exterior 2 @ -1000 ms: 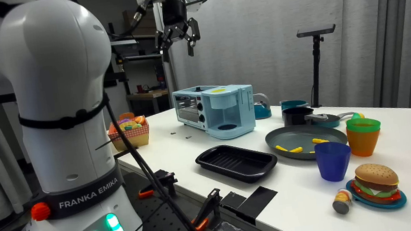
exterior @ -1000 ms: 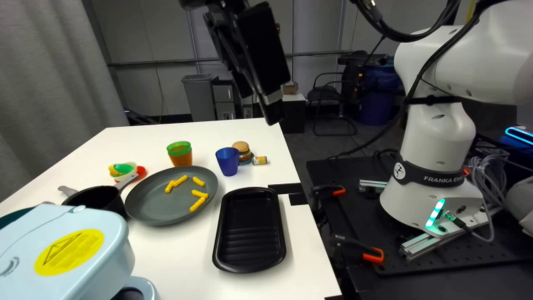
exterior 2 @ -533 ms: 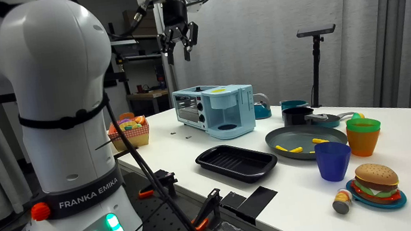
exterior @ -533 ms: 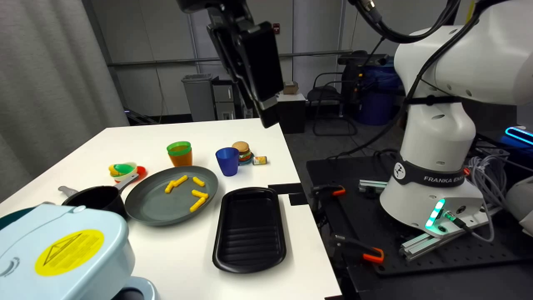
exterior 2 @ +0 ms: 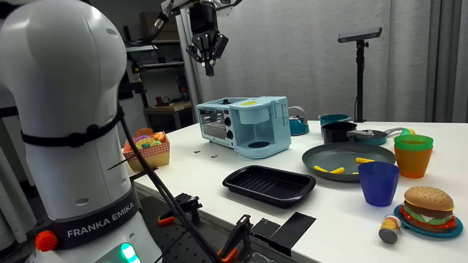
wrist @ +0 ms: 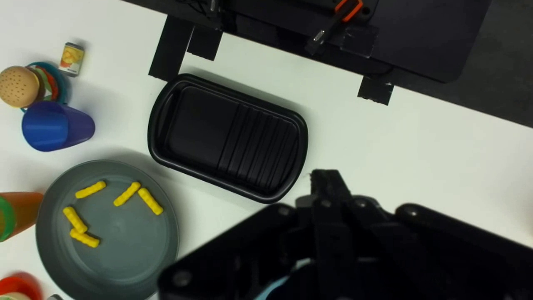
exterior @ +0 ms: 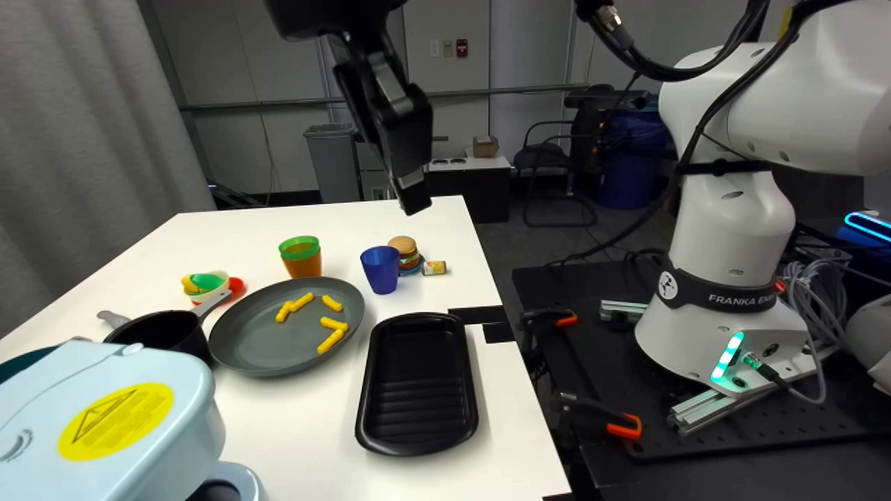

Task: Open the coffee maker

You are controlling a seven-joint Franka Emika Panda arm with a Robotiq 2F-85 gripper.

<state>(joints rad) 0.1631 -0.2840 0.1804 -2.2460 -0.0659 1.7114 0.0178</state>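
The coffee maker point(exterior 2: 254, 114) is a pale blue appliance joined to a toaster oven. Its top, marked by a round yellow sticker point(exterior: 115, 421), lies level and down. My gripper point(exterior 2: 209, 70) hangs in the air well above the appliance, pointing downward. Its black fingertips meet with nothing between them; in the wrist view the gripper point(wrist: 329, 177) shows the same. Only a pale blue sliver point(wrist: 272, 288) appears behind the fingers there, too little to tell which part it is.
A black oblong tray point(exterior: 418, 383) and a grey pan point(exterior: 278, 348) with yellow pieces lie nearby. Beyond are a blue cup point(exterior: 381, 270), orange and green cups point(exterior: 301, 257) and a toy burger point(exterior 2: 428, 208). A basket point(exterior 2: 147, 153) stands beside the toaster oven point(exterior 2: 214, 125).
The gripper's fingers have come together from wide apart. The gripper has shifted slightly lower, toward the left in an exterior view. Coffee maker and table objects have stayed put.
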